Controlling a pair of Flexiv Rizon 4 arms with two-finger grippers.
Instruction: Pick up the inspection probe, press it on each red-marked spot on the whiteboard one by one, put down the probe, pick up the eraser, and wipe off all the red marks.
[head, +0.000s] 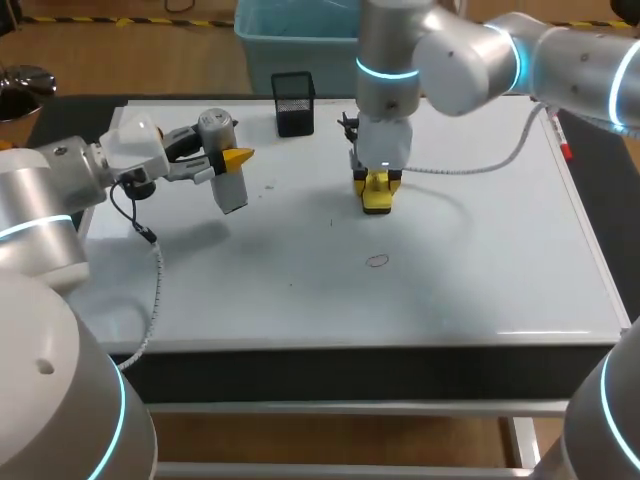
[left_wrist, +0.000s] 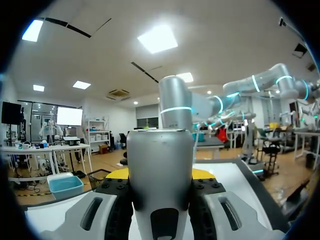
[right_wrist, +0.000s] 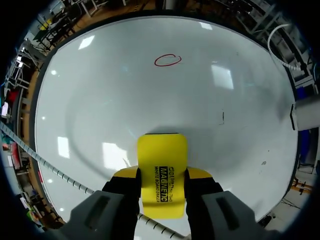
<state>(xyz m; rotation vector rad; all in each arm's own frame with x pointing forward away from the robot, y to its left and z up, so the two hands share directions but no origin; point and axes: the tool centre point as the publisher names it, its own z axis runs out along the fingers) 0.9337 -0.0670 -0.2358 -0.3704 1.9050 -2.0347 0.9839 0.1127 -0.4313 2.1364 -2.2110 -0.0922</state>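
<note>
Probe (left_wrist: 160, 170): not yet put down, pinched aloft by our left end effector (head: 235, 160). Eraser (head: 377, 196): pinched by our right end effector (right_wrist: 162, 175), on the whiteboard (head: 480, 260). We count 1 red mark (head: 377, 261) unwiped.

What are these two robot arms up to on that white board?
The right gripper holds a yellow eraser on the whiteboard, near the middle. One red circle remains unwiped a little ahead of it. The left gripper holds the probe raised above the board's left side.
</note>
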